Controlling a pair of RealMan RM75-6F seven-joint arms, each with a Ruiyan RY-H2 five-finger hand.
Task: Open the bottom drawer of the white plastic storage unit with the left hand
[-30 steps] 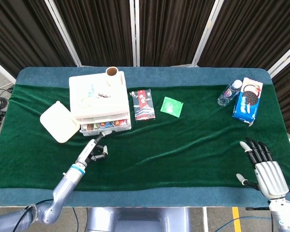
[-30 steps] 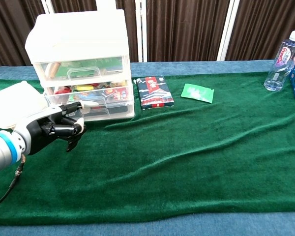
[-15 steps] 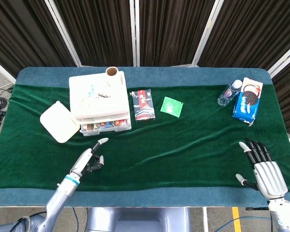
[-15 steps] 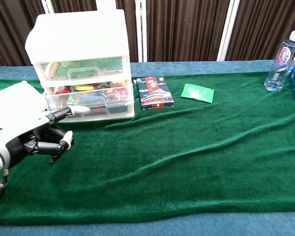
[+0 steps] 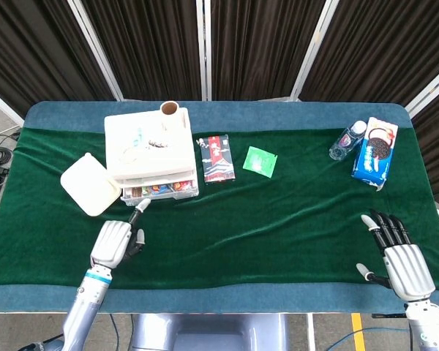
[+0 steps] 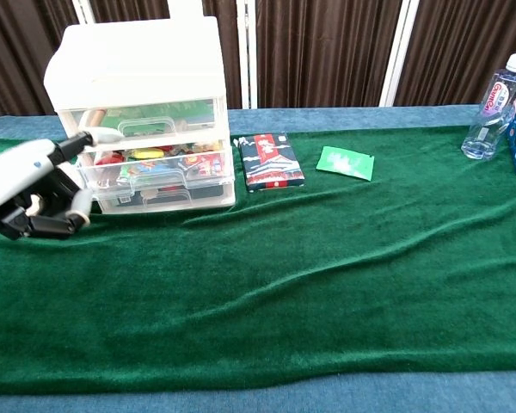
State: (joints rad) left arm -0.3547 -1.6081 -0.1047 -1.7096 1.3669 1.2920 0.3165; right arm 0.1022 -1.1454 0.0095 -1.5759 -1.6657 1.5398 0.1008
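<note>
Two hands in view. Left hand [image 5: 115, 243] lies low over the green surface [image 5: 278, 219], back of hand up, wrist toward the near edge. One finger points forward toward the unit [image 5: 150, 157]; in the chest view the other fingers [image 6: 56, 225] are curled under, with nothing in them. The pointing fingertip sits just short of the bottom drawer [image 6: 159, 196] in the head view, apart from it; in the chest view it overlaps the unit's left front corner, so contact cannot be judged there.

Unit stands ahead of the left fingers, upright, three clear drawers stacked. A lower drawer front sticks out past the one above; coloured contents show through. A white lid [image 5: 89, 183] lies flat on the surface ahead and left of the fingers, beside the unit. A brown roll [image 5: 169, 110] stands on top of the unit.

Right of the left fingers the cloth runs open and wrinkled toward the right hand [image 5: 400, 256], well apart. That hand hovers flat near the near right edge, fingers spread, holding nothing.

Beyond the open middle: a dark packet [image 5: 215, 158] just right of the unit, then a green sachet [image 5: 260, 161]. Far ahead of the right fingers, a bottle [image 5: 347, 142] and a blue box [image 5: 375, 150] lie side by side.
</note>
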